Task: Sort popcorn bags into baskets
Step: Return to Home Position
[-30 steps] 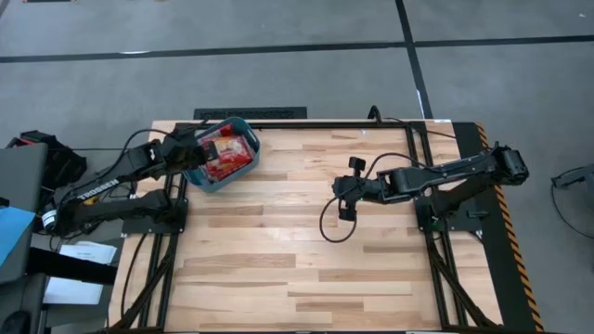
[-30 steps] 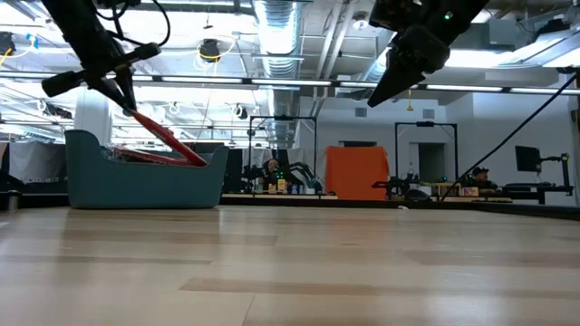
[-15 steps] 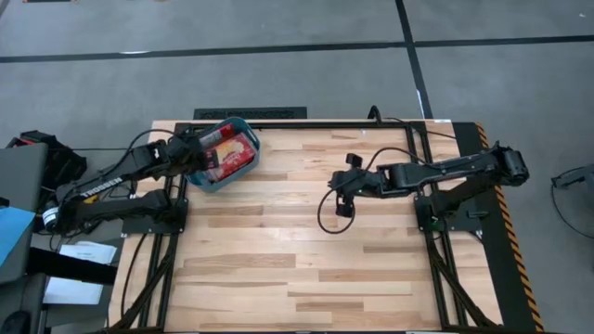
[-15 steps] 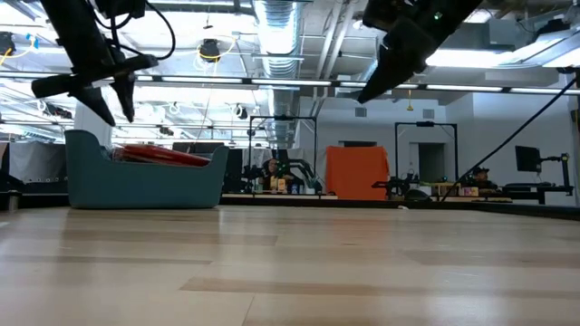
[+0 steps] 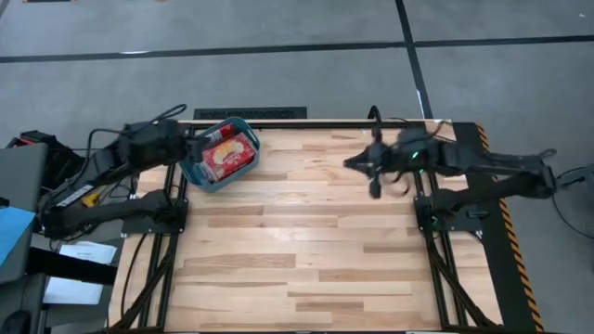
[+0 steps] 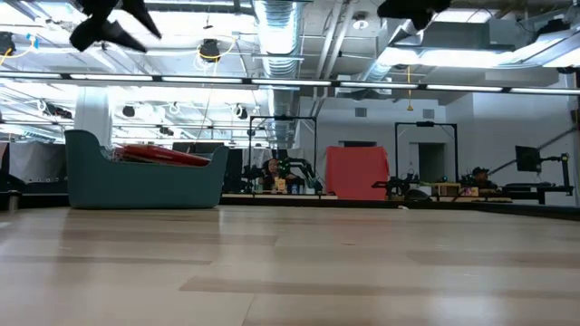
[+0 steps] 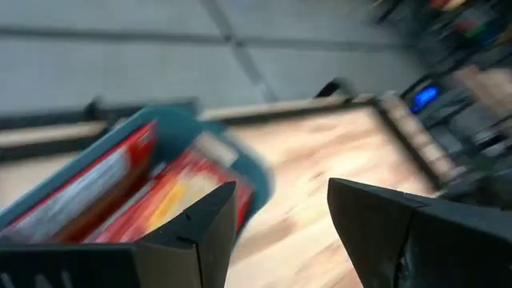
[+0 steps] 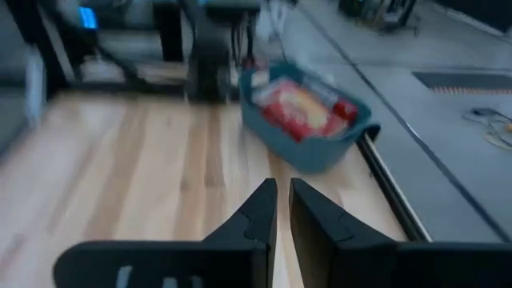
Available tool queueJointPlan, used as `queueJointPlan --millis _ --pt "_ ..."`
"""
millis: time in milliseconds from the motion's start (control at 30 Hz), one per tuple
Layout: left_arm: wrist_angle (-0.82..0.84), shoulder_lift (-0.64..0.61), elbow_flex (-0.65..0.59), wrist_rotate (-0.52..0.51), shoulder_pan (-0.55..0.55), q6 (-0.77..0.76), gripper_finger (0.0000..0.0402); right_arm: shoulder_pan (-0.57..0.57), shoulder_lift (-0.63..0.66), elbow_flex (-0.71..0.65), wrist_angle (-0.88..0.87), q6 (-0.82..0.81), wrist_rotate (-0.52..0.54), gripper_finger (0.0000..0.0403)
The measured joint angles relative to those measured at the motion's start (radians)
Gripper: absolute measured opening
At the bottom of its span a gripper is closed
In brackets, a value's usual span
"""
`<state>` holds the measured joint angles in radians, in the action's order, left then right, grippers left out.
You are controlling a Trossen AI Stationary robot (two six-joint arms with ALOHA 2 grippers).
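Observation:
The teal basket [image 5: 206, 186] stands at the table's far left corner. It holds several red popcorn bags [image 5: 230, 156] with cream-orange labels; in the low view the top bag [image 6: 168, 156] lies flat just above the rim. My left gripper [image 7: 280, 216] is open and holds nothing. It hangs high over the basket's left side [image 5: 188, 141], near the top of the low view [image 6: 113, 23]. My right gripper [image 8: 282, 210] is shut but for a thin slit, with nothing in it. It stands high over the table's far right part [image 5: 355, 163], pointing toward the basket [image 8: 312, 152].
Bare light wood planks [image 5: 306, 241] stretch over the middle and near side of the table. A black rail [image 5: 306, 122] runs along the far edge. A black cable [image 5: 375, 186] hangs below my right arm.
My left gripper has opened and let go of a red bag, which dropped flat onto the others in the basket. It then rose. My right gripper has risen and swung toward the far edge.

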<state>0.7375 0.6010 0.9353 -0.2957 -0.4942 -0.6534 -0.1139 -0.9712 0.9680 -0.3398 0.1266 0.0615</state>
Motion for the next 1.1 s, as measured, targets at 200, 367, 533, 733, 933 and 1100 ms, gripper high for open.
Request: queueJointPlan --millis 200,367,533,733,933,1100 --pt "-0.323 -0.144 -0.137 0.064 0.065 0.075 0.0184 -0.228 0.186 -0.157 0.115 -0.139 -0.212 0.006" --pt "-0.506 -0.239 -0.34 0.089 0.163 0.049 0.0184 -0.308 0.321 -0.329 0.227 -0.239 -0.282 0.006" --pt "-0.71 -0.277 -0.508 0.006 0.272 0.03 0.0184 -0.347 0.426 -0.476 0.372 -0.372 -0.298 0.006" --pt "-0.826 -0.241 -0.586 -0.143 0.431 0.066 0.0183 -0.366 0.512 -0.562 0.386 -0.451 -0.297 0.006" --pt "-0.832 -0.187 -0.597 -0.381 0.611 0.065 0.0183 -0.383 0.554 -0.617 0.389 -0.458 -0.263 0.006" --pt "-0.868 -0.296 -0.587 -0.386 0.715 0.163 0.0183 -0.422 0.575 -0.629 0.394 -0.47 -0.259 0.006"
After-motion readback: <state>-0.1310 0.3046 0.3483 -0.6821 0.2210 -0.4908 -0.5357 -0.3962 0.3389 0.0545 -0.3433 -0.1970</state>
